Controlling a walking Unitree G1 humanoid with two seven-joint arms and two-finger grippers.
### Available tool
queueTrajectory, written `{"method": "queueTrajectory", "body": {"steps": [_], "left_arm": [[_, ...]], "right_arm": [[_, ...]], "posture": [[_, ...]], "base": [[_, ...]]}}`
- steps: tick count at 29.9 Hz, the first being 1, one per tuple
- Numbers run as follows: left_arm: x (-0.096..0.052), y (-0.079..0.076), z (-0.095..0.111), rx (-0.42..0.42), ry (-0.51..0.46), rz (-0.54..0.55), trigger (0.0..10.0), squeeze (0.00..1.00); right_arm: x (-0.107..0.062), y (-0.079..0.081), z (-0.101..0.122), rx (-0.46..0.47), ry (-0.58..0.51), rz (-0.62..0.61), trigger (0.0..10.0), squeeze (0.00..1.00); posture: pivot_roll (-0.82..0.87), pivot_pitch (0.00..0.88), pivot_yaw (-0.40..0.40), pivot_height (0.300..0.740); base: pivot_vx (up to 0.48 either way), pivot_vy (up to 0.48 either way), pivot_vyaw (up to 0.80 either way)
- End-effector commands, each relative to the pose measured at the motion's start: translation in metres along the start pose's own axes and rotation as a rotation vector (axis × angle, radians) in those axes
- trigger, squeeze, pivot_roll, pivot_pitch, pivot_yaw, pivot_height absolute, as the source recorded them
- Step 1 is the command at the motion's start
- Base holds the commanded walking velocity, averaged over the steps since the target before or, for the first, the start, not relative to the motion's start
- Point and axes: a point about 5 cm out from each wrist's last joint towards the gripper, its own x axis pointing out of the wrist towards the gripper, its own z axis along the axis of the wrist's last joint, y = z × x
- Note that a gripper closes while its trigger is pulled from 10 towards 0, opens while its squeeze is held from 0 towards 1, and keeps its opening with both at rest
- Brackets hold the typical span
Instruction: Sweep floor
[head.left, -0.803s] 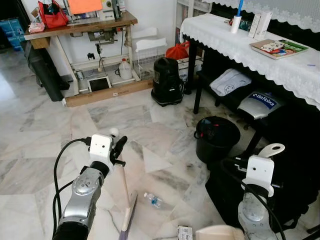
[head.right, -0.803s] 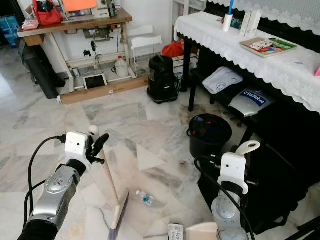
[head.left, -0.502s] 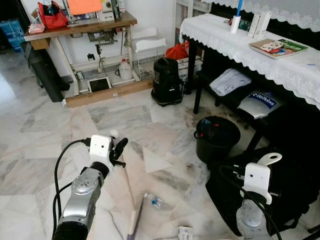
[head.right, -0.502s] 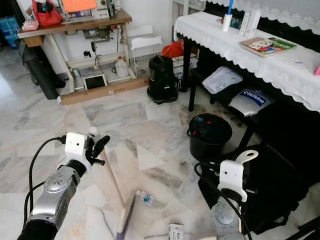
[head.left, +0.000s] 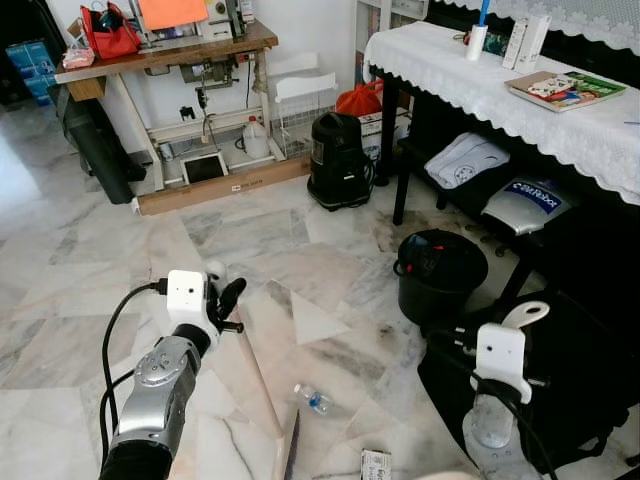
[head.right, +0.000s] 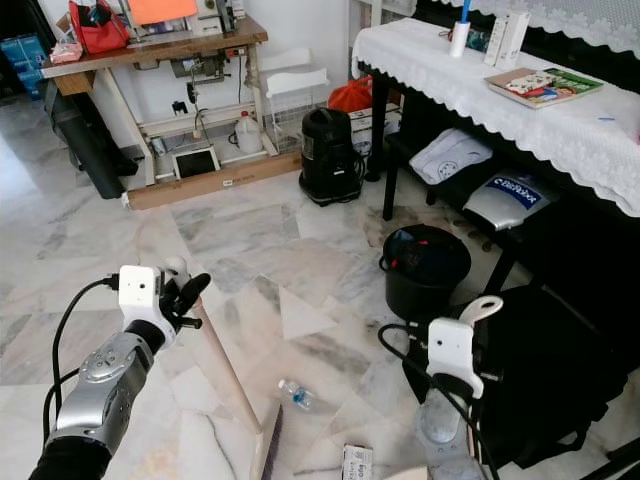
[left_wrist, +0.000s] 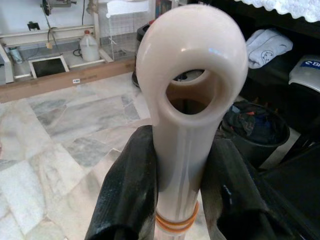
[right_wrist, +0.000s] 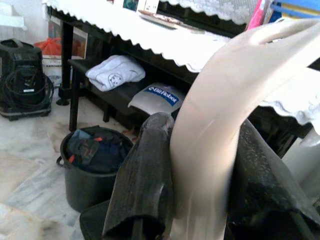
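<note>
My left gripper (head.left: 222, 300) is shut on the top of a cream broom handle (left_wrist: 187, 125), which ends in a loop. The stick slants down to the right, and the broom head (head.left: 290, 452) rests on the marble floor just left of a small clear plastic bottle (head.left: 313, 400). A small printed carton (head.left: 375, 463) lies near the bottom edge. My right gripper (right_wrist: 200, 165) is shut on the curved cream dustpan handle (head.left: 525, 313), low on the right beside a dark bag.
A black bin (head.left: 438, 272) with dark stuff inside stands ahead on the right. Behind it is a table with a white lace cloth (head.left: 480, 85). A black vacuum (head.left: 338, 160) and a wooden workbench (head.left: 165, 55) stand at the back. A black bag (head.left: 560, 390) sits by my right arm.
The broom head has swung right along the floor towards the bottle. My right arm and the dustpan have dropped lower in the picture. The camera has shifted slightly.
</note>
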Motion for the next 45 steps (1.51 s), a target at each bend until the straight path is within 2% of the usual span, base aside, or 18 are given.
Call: {"method": "queueTrajectory", "body": {"steps": [1, 6, 14, 23, 35, 45], "left_arm": [[0.004, 0.003, 0.017, 0.000, -0.068, 0.009, 10.0, 0.00], [0.002, 0.005, 0.019, 0.002, -0.088, 0.027, 10.0, 0.00], [0.001, 0.008, 0.025, 0.011, -0.138, 0.065, 10.0, 0.00], [-0.001, 0.010, 0.031, 0.008, -0.174, 0.085, 10.0, 0.00], [-0.001, 0.007, 0.030, 0.010, -0.177, 0.081, 10.0, 0.00], [0.002, 0.002, 0.026, 0.004, -0.144, 0.042, 10.0, 0.00]], "right_arm": [[0.004, 0.002, 0.007, 0.036, -0.024, 0.006, 10.0, 0.00], [0.006, 0.002, 0.015, 0.103, -0.048, 0.002, 10.0, 0.00], [0.002, 0.005, 0.021, 0.124, -0.074, 0.025, 10.0, 0.00], [0.004, -0.002, 0.030, 0.139, -0.110, 0.026, 10.0, 0.00], [0.000, 0.004, 0.019, 0.111, -0.055, 0.063, 10.0, 0.00], [-0.002, 0.005, 0.009, 0.093, -0.023, 0.055, 10.0, 0.00]], "posture": [[-0.06, 0.008, 0.085, 0.740], [-0.07, 0.004, 0.083, 0.740], [-0.08, 0.000, 0.074, 0.740], [-0.09, 0.000, 0.066, 0.740], [-0.08, 0.000, 0.061, 0.740], [-0.06, 0.000, 0.074, 0.740]], "base": [[0.000, 0.000, 0.00], [0.000, 0.000, 0.00], [0.000, 0.000, 0.00], [0.000, 0.000, 0.00], [0.000, 0.000, 0.00], [0.000, 0.000, 0.00]]}}
